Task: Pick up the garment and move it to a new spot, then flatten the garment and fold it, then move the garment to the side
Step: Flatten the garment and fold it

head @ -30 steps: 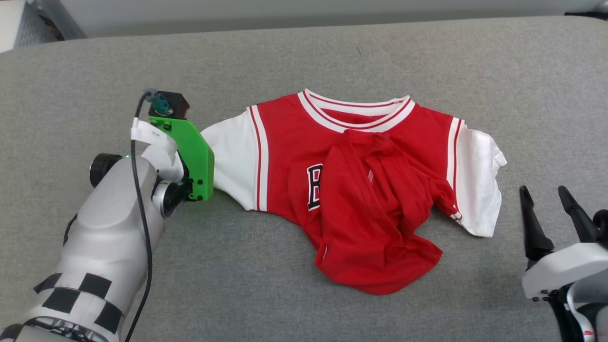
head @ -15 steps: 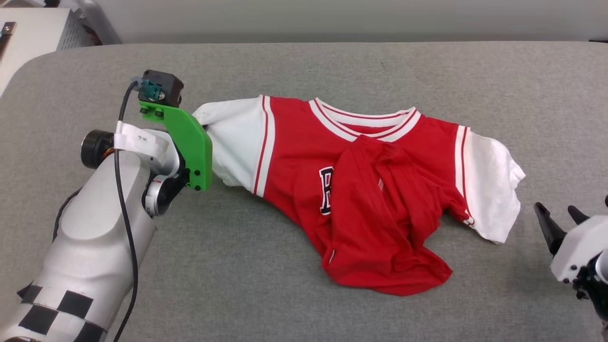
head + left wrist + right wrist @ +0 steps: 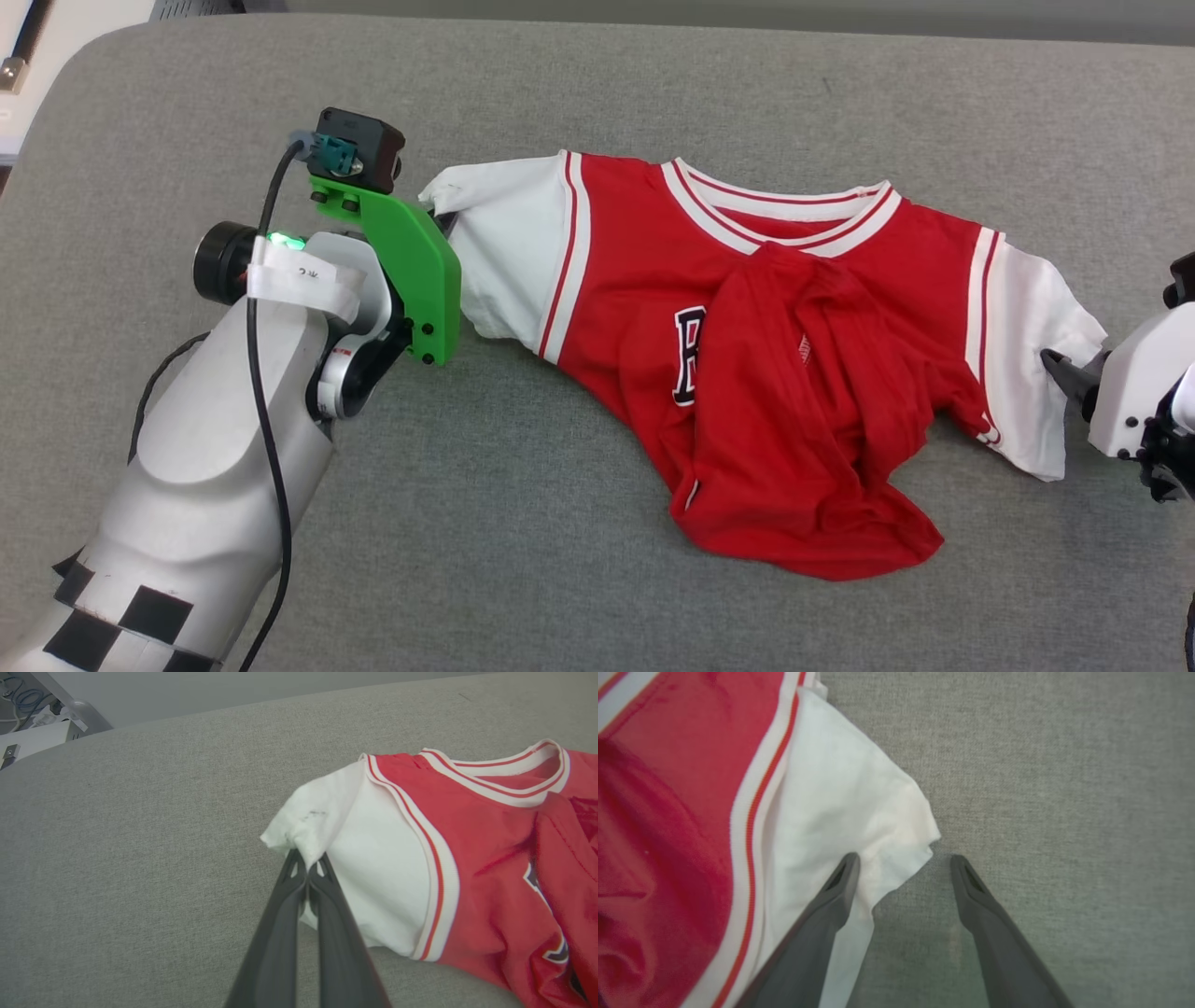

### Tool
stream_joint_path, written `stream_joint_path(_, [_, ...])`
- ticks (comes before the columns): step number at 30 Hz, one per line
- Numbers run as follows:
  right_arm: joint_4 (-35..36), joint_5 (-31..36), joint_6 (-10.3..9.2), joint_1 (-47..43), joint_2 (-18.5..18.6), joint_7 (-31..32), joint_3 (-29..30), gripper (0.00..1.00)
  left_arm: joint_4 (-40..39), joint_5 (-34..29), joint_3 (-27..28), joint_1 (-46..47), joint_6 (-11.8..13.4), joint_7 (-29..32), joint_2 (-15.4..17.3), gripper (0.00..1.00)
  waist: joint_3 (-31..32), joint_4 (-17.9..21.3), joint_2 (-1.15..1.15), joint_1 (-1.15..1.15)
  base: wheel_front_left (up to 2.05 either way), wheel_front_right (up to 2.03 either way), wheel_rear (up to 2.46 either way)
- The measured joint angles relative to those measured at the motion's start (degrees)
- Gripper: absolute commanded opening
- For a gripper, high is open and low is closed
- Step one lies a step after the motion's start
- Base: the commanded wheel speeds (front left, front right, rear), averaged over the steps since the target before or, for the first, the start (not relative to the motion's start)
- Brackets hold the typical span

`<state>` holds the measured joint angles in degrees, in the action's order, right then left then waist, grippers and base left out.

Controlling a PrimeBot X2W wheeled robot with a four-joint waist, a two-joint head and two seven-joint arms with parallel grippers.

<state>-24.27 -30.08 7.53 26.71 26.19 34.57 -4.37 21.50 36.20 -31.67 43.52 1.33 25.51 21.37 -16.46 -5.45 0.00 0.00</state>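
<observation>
Garment lies chest-up across the middle of the gray tabletop, collar toward the far edge. Its red hem is bunched up over the chest, so only a "B" of the black print shows. The left claw is pinched together on the tip of the white sleeve at that end, lifting it slightly. At the other end, the right claw has its 2 fingers apart, 1 over the other white sleeve and 1 over bare tabletop.
</observation>
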Motion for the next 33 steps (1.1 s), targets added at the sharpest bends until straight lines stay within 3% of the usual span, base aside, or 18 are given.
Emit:
stream_joint_path(7, [-3.6,-2.0,-0.08,3.3,2.0,3.8,-5.7,1.0,-0.7,0.0,0.2,-0.1,0.5,0.0,0.1,0.0,-2.2,-1.0,0.0,0.0,0.0,0.0,0.0])
stream_joint_path(8, [-3.8,-2.5,-0.07,3.7,2.2,4.2,-6.3,0.45,-0.7,0.0,0.2,-0.2,0.5,-0.1,0.1,0.0,-2.4,-1.1,0.0,0.0,0.0,0.0,0.0])
stream_joint_path(10, [-4.4,-3.3,-0.07,4.2,2.7,4.5,-7.3,0.0,-0.7,0.0,0.2,-0.3,0.7,-0.1,0.2,0.0,-2.5,-1.0,0.0,0.0,0.0,0.0,0.0])
stream_joint_path(25, [-8.1,-4.9,0.01,6.6,3.6,-1.8,-6.9,0.0,0.9,0.9,2.1,-1.3,1.0,-3.2,2.1,0.0,2.2,-0.1,0.0,0.0,0.0,0.0,0.0])
stream_joint_path(33, [-9.2,0.0,0.01,14.2,2.3,-7.5,-5.0,0.0,6.8,0.9,4.1,3.2,0.8,-7.2,3.6,0.0,7.3,1.4,0.0,0.0,0.0,0.0,0.0])
